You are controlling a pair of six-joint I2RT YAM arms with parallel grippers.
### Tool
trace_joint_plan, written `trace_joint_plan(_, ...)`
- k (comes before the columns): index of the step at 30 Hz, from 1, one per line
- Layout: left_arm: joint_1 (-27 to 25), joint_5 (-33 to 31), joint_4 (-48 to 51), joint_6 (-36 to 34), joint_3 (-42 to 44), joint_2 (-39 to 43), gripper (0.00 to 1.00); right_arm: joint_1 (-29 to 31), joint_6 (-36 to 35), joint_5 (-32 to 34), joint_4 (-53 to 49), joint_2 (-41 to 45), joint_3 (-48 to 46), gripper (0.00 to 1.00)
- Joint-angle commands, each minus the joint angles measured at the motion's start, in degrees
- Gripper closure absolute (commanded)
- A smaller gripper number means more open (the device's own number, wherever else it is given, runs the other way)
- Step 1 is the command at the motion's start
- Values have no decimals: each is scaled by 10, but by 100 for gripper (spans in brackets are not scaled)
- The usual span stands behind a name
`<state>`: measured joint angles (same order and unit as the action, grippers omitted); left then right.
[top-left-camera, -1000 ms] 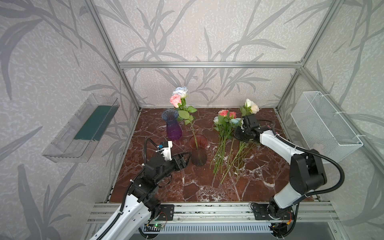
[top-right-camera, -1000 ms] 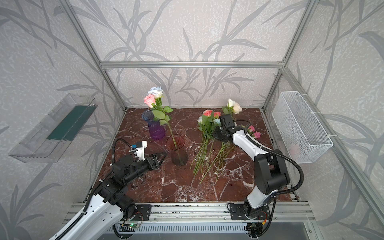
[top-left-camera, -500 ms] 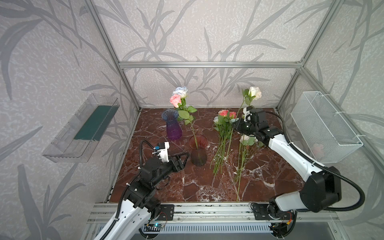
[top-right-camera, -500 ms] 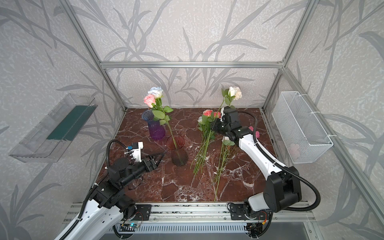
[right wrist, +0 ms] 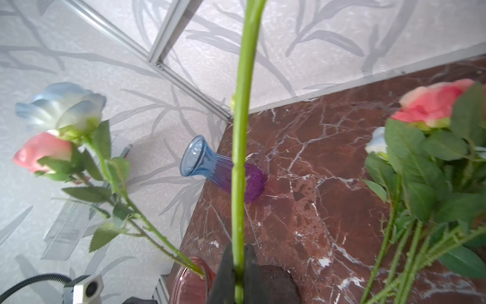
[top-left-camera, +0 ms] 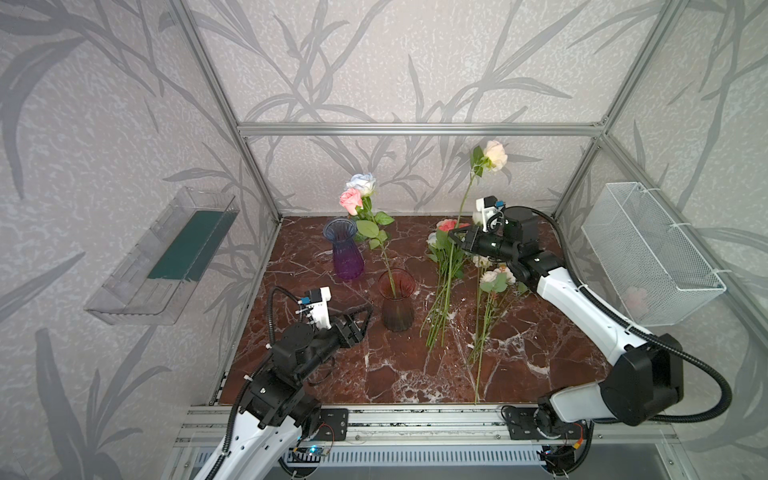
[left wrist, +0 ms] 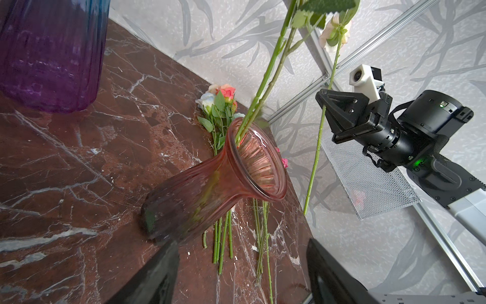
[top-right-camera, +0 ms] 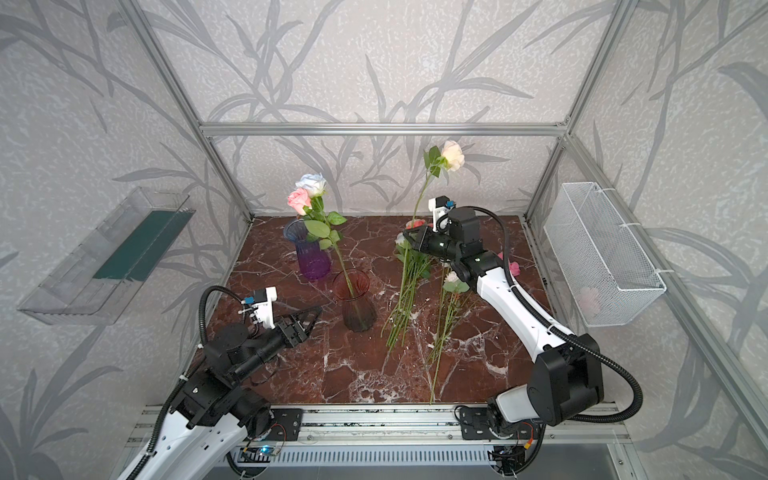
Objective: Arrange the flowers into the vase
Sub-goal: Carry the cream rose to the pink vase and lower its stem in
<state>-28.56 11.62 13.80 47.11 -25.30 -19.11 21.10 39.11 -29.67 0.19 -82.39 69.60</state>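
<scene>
Pinched tight between the closed jaws of the right gripper [top-left-camera: 453, 239]: the thin green stem of a cream rose [top-left-camera: 495, 154], held upright well above the marble floor [top-left-camera: 415, 365], bloom at the top, lower end hanging free in the left wrist view. Already standing in the red glass vase [top-left-camera: 397, 303] at mid-floor: a pink rose [top-left-camera: 350, 200] and a pale-blue rose [top-left-camera: 361, 183], both leaning toward the rear left. Just beside that vase, on its left and well above the floor: the left gripper [top-left-camera: 365, 316], jaws spread wide, nothing between them. Behind and to the left of the red vase, a purple-and-blue vase [top-left-camera: 347, 253], upright. Lying flat to the right of the red vase: the other flowers [top-left-camera: 446, 266], in two loose bunches, heads toward the rear, stems toward the robot, one bunch below the right gripper, the second beneath the right arm. At far right, a white wire basket [top-left-camera: 648, 253]; at far left, a clear plastic tray [top-left-camera: 166, 257].
</scene>
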Motion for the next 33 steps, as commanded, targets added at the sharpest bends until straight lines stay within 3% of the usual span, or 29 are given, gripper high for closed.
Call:
trace_joint_plan(1,-2,-2,4,-5,-2,5,23,10,-57,-39,43,19,11,100)
trace_joint_plan(4,-2,0,1,-11,-8,7,23,29,-96,-22,38,28,26,100)
trace_joint_plan(9,-1,3,-14,-10,-6,4,23,114,-188,87,52,59,53,100)
trace_joint_plan(16,-2,-14,-11,2,-4,27,23,165,-190,170,179,62,66,100)
trace_joint_plan(24,-2,-41,4,0,-26,36,23,189,-175,189,245,-3,81,100)
trace_joint_plan(33,-1,-40,5,3,-20,37,23,232,-203,204,260,-37,29,100)
